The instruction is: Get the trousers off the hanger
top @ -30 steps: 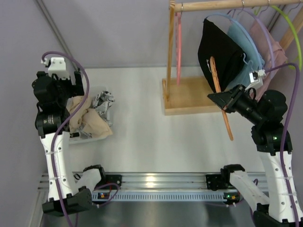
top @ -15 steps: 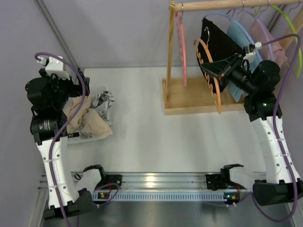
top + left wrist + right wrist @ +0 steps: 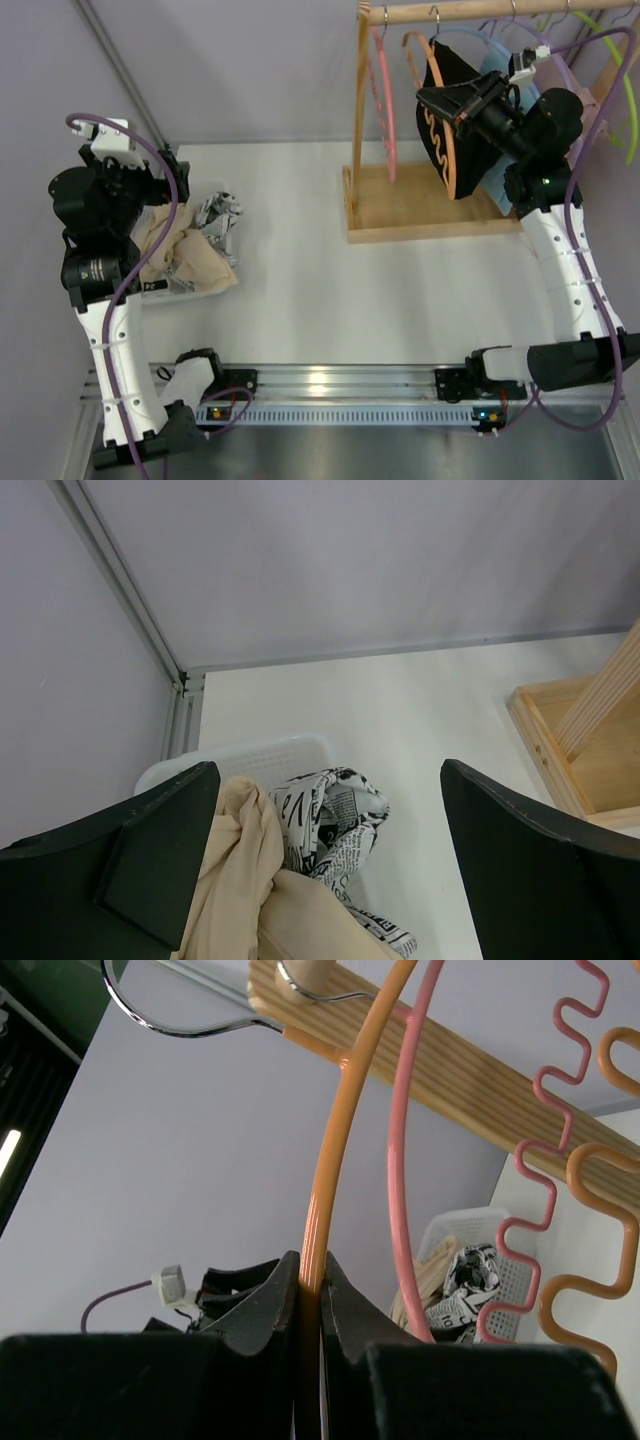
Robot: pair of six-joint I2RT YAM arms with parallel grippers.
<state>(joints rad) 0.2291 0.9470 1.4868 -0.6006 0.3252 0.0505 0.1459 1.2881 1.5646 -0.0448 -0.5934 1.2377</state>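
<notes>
- Right gripper (image 3: 311, 1285) is clamped tight on the bare orange hanger (image 3: 335, 1130), holding it high so the hook reaches the wooden rail (image 3: 450, 1060). Looks like it's being hung up empty.
- The beige trousers (image 3: 185, 255) are bundled in the white basket (image 3: 250, 755) far left, next to a newsprint cloth (image 3: 330, 820), so I'd call them off.
- Left gripper (image 3: 322, 780) hangs over that basket, jaws spread wide, nothing in them.
- It's tight up there: the pink hanger (image 3: 400, 1160) sits just beside the orange one, with other clothes crowding the right. The middle of the table is open.
</notes>
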